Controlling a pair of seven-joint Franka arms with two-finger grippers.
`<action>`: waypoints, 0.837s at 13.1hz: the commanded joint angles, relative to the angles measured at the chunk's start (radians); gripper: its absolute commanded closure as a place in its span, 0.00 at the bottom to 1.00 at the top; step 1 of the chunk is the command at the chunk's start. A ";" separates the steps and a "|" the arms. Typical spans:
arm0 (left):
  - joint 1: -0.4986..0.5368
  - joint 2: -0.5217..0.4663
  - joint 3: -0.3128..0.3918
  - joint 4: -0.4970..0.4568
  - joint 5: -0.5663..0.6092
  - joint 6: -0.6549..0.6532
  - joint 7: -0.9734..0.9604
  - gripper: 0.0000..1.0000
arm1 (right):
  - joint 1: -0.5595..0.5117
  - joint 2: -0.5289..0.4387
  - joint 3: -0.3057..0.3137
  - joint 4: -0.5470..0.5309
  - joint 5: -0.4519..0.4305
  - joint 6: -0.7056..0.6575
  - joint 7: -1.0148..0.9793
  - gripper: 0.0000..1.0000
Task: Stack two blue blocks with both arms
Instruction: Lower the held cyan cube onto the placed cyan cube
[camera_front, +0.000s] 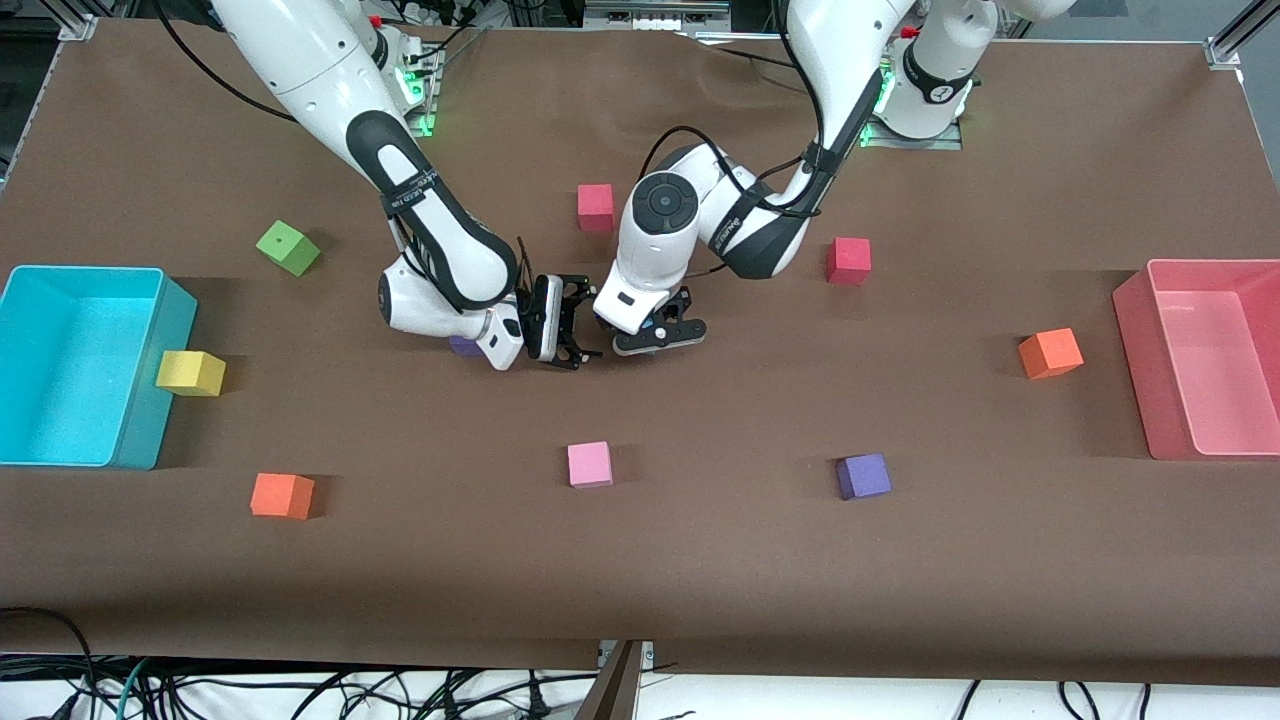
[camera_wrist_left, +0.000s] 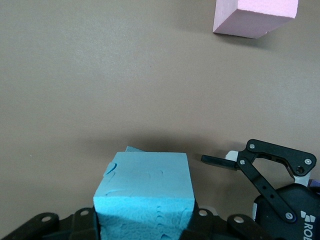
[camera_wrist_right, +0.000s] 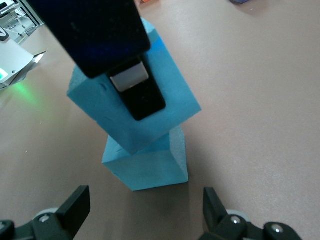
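Setting the upper blue block (camera_wrist_right: 132, 102) onto the lower blue block (camera_wrist_right: 147, 167).
Left gripper (camera_front: 655, 335) clamps the upper block, skewed; square it, then release. Right gripper (camera_front: 570, 325) waits beside, jaws wide and empty.

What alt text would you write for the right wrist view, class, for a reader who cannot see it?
A black end effector from the left arm grips a blue block, tilted on top of a second blue block on the brown table. The right end effector stands open below them.
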 joint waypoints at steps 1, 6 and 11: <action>-0.023 0.017 0.015 0.022 0.038 -0.004 -0.012 1.00 | -0.014 0.009 0.014 0.008 0.020 -0.005 -0.017 0.00; -0.026 0.013 0.016 0.002 0.061 -0.006 -0.012 1.00 | -0.014 0.008 0.014 0.008 0.020 -0.005 -0.017 0.00; -0.029 0.010 0.015 -0.018 0.063 -0.017 -0.016 1.00 | -0.014 0.008 0.014 0.008 0.020 -0.005 -0.017 0.00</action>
